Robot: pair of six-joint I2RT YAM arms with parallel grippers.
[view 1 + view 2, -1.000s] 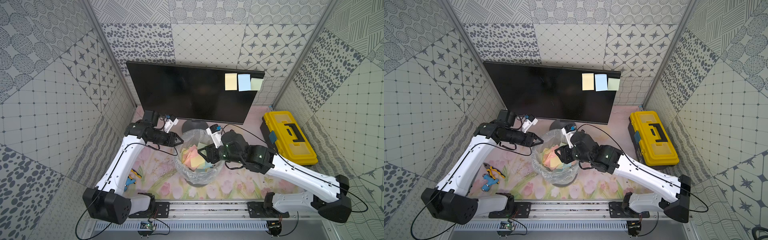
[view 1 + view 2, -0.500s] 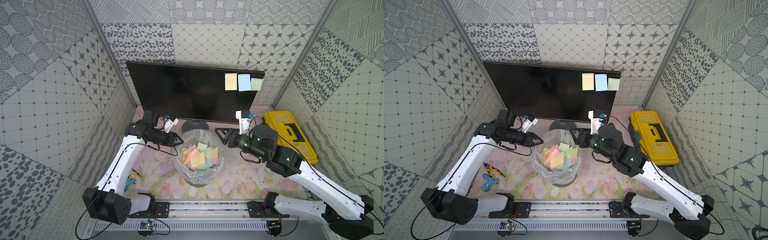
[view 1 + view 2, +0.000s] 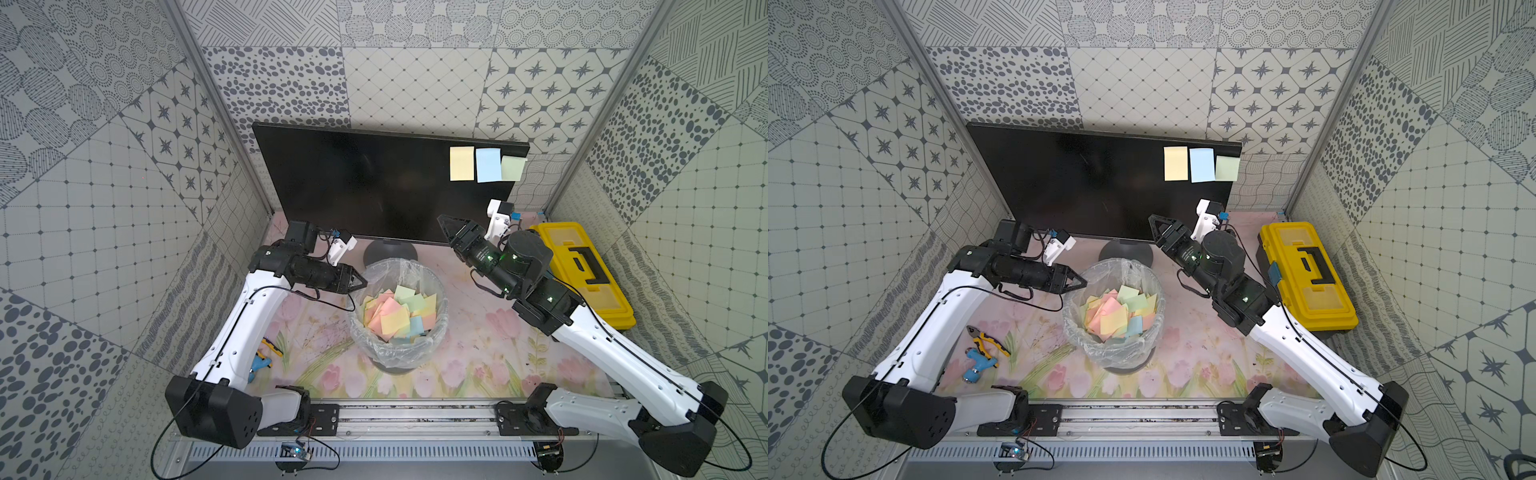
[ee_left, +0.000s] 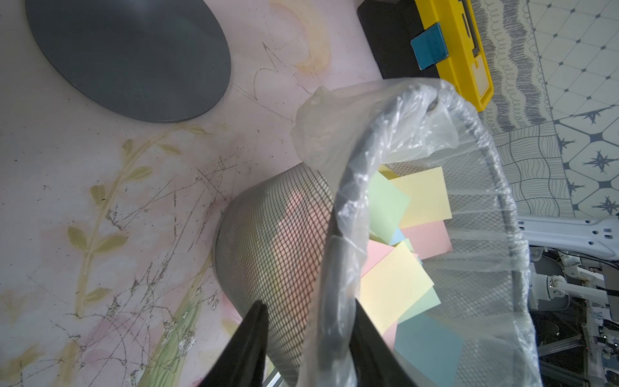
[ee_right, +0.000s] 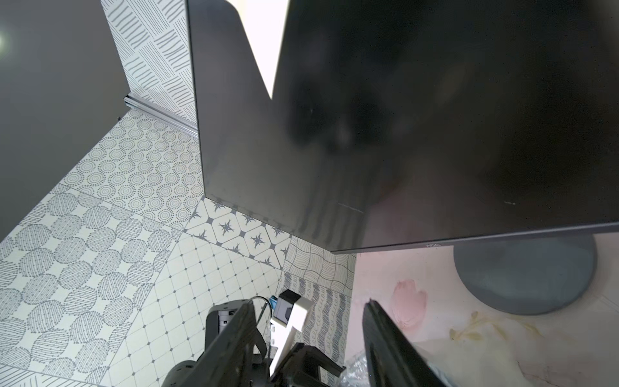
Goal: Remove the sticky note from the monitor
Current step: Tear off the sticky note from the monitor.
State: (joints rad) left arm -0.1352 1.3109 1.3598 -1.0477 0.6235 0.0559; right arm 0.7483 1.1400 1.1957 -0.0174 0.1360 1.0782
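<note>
Three sticky notes, yellow (image 3: 461, 163), blue (image 3: 488, 165) and green (image 3: 513, 168), stick side by side at the upper right of the monitor (image 3: 365, 183); both top views show them, the yellow one also (image 3: 1175, 163). My right gripper (image 3: 446, 224) (image 5: 308, 303) hangs open and empty in front of the screen's lower edge, below and left of the notes. My left gripper (image 3: 360, 282) (image 4: 308, 303) is open at the plastic-lined rim (image 4: 338, 234) of the mesh bin (image 3: 444, 307). The bin holds several coloured notes.
A yellow toolbox (image 3: 582, 274) lies at the right, close to my right arm. Pliers (image 3: 986, 340) and a blue toy drill (image 3: 978, 365) lie under my left arm. The monitor's round stand base (image 4: 127, 57) sits just behind the bin.
My right gripper has come up out of the bin and moved back and to the right, up to the screen's lower edge. The left gripper has kept its place at the bin rim.
</note>
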